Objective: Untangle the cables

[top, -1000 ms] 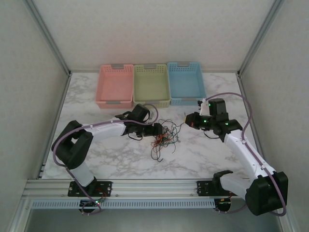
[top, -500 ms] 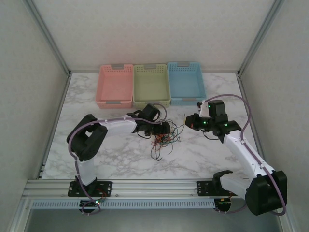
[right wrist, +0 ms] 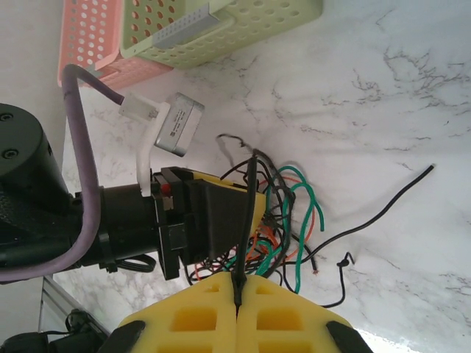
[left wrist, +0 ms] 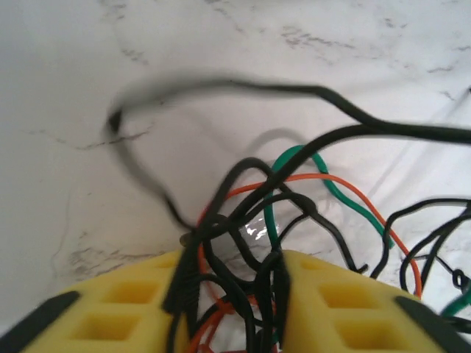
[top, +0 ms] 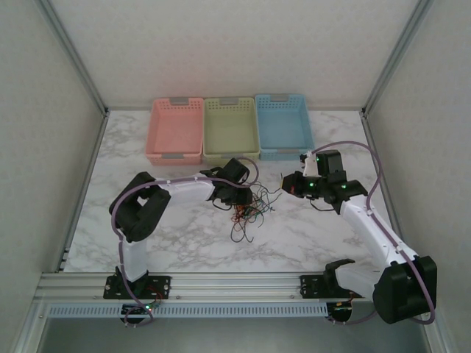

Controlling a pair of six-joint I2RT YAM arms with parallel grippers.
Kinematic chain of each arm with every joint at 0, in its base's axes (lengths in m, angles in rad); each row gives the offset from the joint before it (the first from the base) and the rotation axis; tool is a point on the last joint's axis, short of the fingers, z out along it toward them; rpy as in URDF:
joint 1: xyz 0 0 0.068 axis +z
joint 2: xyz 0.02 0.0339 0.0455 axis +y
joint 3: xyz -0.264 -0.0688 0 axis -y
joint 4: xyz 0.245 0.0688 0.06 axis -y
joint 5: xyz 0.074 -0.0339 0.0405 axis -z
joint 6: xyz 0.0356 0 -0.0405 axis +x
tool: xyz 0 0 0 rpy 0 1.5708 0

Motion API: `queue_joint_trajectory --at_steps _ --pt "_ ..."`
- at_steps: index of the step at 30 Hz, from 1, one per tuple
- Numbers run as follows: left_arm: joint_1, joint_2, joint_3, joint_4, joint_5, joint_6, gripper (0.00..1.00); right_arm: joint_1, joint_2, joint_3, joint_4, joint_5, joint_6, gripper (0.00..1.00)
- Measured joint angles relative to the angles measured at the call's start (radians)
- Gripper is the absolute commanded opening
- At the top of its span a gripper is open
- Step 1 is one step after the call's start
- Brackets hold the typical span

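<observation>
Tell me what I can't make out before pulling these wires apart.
- Top external: the tangle of thin black, red-orange and green wires is too small to trace; the left end effector covers part.
- Left wrist: strands between the yellow fingers run off the bottom edge; the near black loop is blurred.
- Right wrist: the right end effector, shut, hides the end of the black wire it holds.

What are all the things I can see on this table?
table: one, white marble, under everything
cables: one tangle, black, red-orange and green, table's middle
pink basket: one, pink, far edge, leftmost
green basket: one, pale green, far edge, middle
blue basket: one, blue, far edge, rightmost
left pincer: one, yellow fingers, closing on the tangle
right pincer: one, yellow fingers, shut on a black cable
</observation>
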Motion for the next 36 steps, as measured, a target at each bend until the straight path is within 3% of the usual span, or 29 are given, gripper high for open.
queue_joint_trajectory --at_steps 5,12,21,36 --pt "0.000 -0.010 0.008 -0.023 -0.028 0.036 0.00 0.000 0.000 0.034 -0.060 0.003 -0.018 0.00" --pt "0.000 -0.094 0.006 -0.134 -0.102 0.089 0.00 0.000 -0.004 0.073 -0.163 0.037 -0.054 0.00" --pt "0.000 -0.256 -0.002 -0.256 -0.217 0.174 0.00 0.003 -0.027 0.116 -0.241 0.184 -0.145 0.00" --pt "0.004 -0.335 -0.054 -0.402 -0.351 0.238 0.00 0.040 0.101 0.294 -0.330 0.600 -0.286 0.00"
